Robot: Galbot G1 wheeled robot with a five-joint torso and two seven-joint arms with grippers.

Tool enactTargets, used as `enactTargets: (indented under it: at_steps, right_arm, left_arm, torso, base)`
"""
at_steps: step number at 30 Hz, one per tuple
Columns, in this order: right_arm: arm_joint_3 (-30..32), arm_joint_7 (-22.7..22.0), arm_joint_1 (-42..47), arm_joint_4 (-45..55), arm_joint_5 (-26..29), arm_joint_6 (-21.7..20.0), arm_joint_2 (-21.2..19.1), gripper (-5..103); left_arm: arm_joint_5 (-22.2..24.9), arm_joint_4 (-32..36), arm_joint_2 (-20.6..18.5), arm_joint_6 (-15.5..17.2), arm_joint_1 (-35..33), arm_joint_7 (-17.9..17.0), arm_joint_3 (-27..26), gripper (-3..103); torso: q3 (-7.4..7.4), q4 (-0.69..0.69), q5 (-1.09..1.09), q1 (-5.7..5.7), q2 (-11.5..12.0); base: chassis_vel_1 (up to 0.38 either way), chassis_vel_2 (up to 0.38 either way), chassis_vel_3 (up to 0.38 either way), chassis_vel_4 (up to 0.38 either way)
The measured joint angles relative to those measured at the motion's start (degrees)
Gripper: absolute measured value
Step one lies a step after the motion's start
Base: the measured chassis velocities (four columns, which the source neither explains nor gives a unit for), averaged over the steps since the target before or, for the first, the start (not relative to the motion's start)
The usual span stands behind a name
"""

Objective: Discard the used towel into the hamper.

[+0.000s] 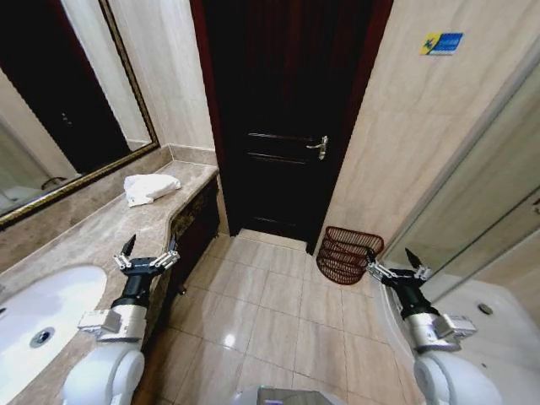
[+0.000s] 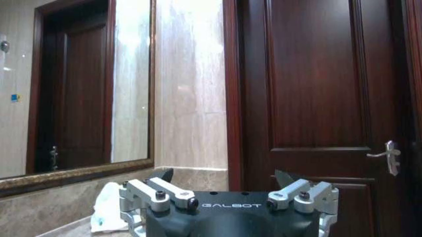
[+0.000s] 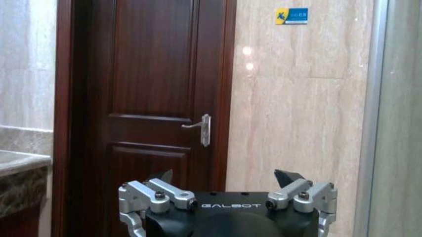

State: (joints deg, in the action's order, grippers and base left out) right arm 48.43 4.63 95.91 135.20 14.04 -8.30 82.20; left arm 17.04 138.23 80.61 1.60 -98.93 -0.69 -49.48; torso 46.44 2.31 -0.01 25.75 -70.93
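A crumpled white towel (image 1: 150,187) lies on the marble countertop (image 1: 93,236) near its far end, below the mirror; it also shows past my left gripper in the left wrist view (image 2: 105,207). The hamper (image 1: 348,254), a dark red-brown openwork basket, stands on the tiled floor against the wall to the right of the door. My left gripper (image 1: 147,251) hovers open over the counter's front edge, well short of the towel. My right gripper (image 1: 394,261) is open too, held just right of the hamper. Both hold nothing.
A dark wooden door (image 1: 287,118) with a metal handle (image 1: 318,148) is straight ahead. A white sink (image 1: 42,316) is set into the counter at near left. A glass partition (image 1: 481,194) and a white fixture (image 1: 498,321) stand on the right. Tiled floor (image 1: 270,312) lies between.
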Motion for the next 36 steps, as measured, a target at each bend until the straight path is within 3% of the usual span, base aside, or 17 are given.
enactTargets:
  at_steps: [36]
  right_arm:
    - [-0.2,0.0,-0.5,-0.9,0.1,0.2,-0.4,100]
  left_arm:
    - [0.0,-0.6,0.3,-0.9,0.0,-0.9,0.0,100]
  torso:
    - [0.0,0.0,0.01,-0.01,0.0]
  base:
    - [-0.09,0.085,0.084,-0.087]
